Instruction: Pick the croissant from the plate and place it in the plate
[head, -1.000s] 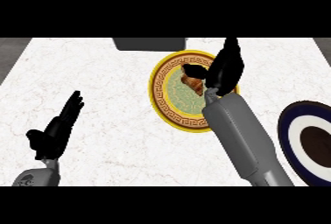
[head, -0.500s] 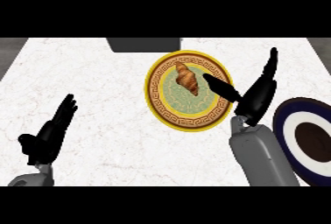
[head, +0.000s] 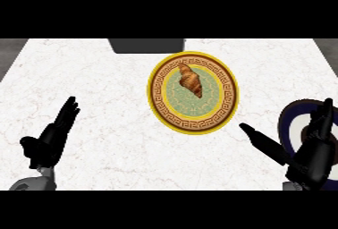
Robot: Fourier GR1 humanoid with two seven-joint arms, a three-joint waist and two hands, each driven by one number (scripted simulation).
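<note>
**Croissant on its plate, both hands empty**

The croissant lies on the gold plate near the counter's far edge. The right hand hangs at the near right corner, fingers straight and thumb spread wide. It partly covers the blue plate, likely where the croissant came from. The left hand rests open, near left.

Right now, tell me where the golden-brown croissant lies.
Head view: the golden-brown croissant lies on the upper half of the gold-rimmed green plate, just right of centre.
</note>
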